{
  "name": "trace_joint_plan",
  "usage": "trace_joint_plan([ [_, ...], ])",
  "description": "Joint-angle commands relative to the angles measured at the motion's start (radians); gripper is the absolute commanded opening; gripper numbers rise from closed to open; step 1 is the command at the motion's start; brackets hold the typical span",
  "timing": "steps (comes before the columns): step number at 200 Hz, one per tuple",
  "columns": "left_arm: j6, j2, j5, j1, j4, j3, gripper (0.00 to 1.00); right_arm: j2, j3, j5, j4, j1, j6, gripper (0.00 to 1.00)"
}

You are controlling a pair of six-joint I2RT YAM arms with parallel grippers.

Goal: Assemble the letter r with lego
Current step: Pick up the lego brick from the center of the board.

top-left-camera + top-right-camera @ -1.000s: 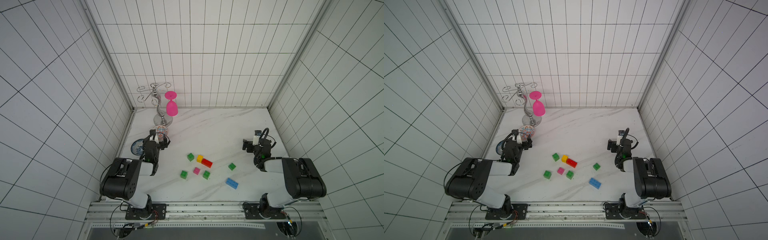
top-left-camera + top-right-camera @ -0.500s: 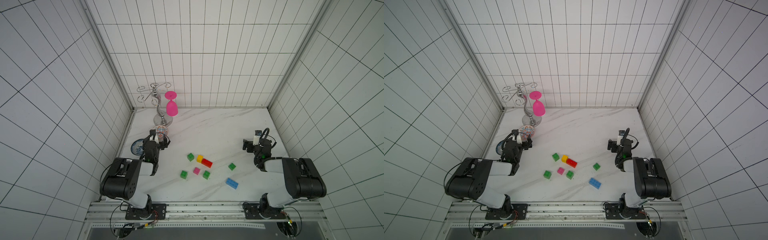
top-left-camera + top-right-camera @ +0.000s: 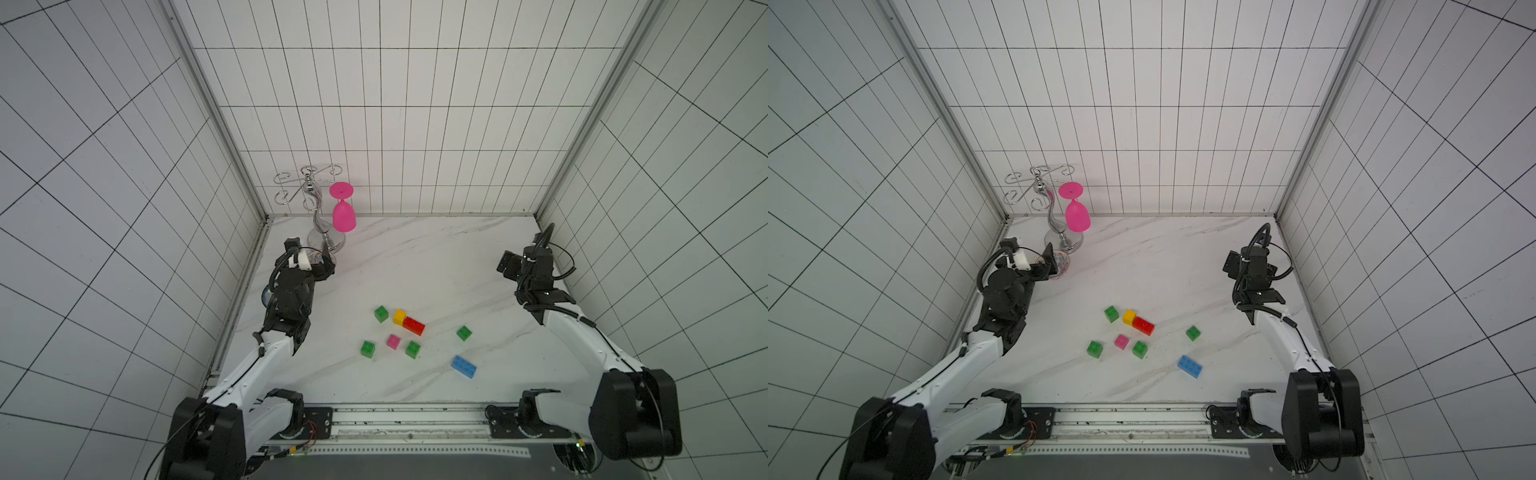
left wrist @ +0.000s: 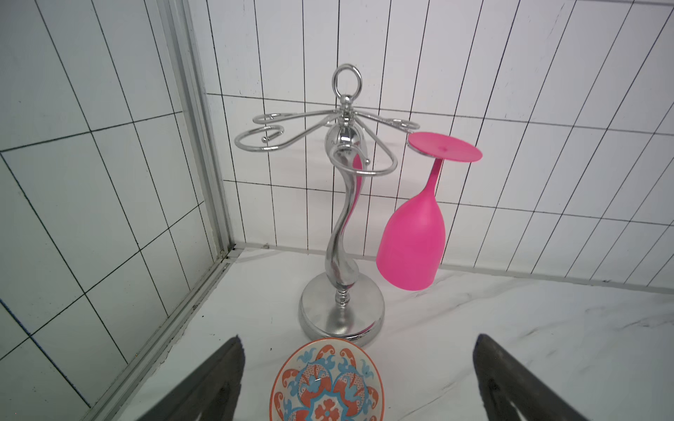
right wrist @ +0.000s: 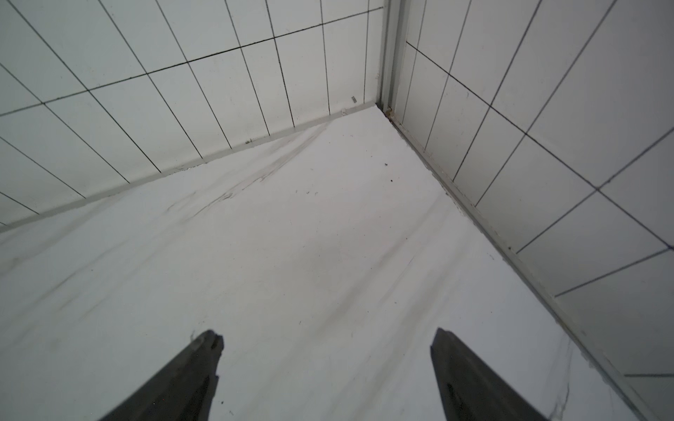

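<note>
The lego lies loose on the marble table's near middle in both top views. A yellow cube (image 3: 400,317) touches a longer red brick (image 3: 414,325) (image 3: 1143,326). Around them lie several green cubes (image 3: 381,313) (image 3: 464,333) (image 3: 368,349) (image 3: 413,349), a pink cube (image 3: 393,341) and a longer blue brick (image 3: 464,366) (image 3: 1190,366). My left gripper (image 3: 325,266) (image 4: 357,339) is open at the far left, away from the bricks, over a patterned bowl. My right gripper (image 3: 508,266) (image 5: 325,331) is open and empty near the right wall.
A patterned bowl (image 4: 326,382) (image 3: 1061,264) sits between the left fingers, just before a silver glass rack (image 4: 343,255) (image 3: 318,208) with a pink wine glass (image 4: 414,237) (image 3: 343,216) hanging upside down. A blue-rimmed dish (image 3: 266,296) lies under the left arm. Tiled walls enclose three sides.
</note>
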Motion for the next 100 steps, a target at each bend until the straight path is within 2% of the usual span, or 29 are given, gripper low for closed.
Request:
trace_joint_plan([
  [1, -0.073, -0.072, 0.111, 0.000, -0.335, 0.038, 0.98, -0.042, 0.109, -0.156, -0.481, 0.039, 0.111, 0.89],
  [13, -0.053, -0.088, 0.186, -0.001, -0.457, 0.079, 0.98, -0.051, 0.177, -0.225, -0.619, 0.074, 0.116, 0.89],
  [34, -0.093, -0.091, 0.204, -0.029, -0.660, 0.141, 0.98, -0.019, 0.279, -0.330, -0.874, 0.173, 0.098, 0.83],
  [55, -0.115, -0.094, 0.245, -0.066, -0.780, 0.164, 0.98, 0.017, 0.313, -0.391, -1.079, 0.229, 0.141, 0.83],
  [72, -0.117, -0.090, 0.297, -0.081, -0.848, 0.171, 0.98, -0.004, 0.273, -0.487, -1.089, 0.262, 0.174, 0.81],
  [100, -0.135, -0.081, 0.324, -0.098, -0.928, 0.202, 0.98, -0.011, 0.247, -0.543, -0.993, 0.385, 0.196, 0.81],
])
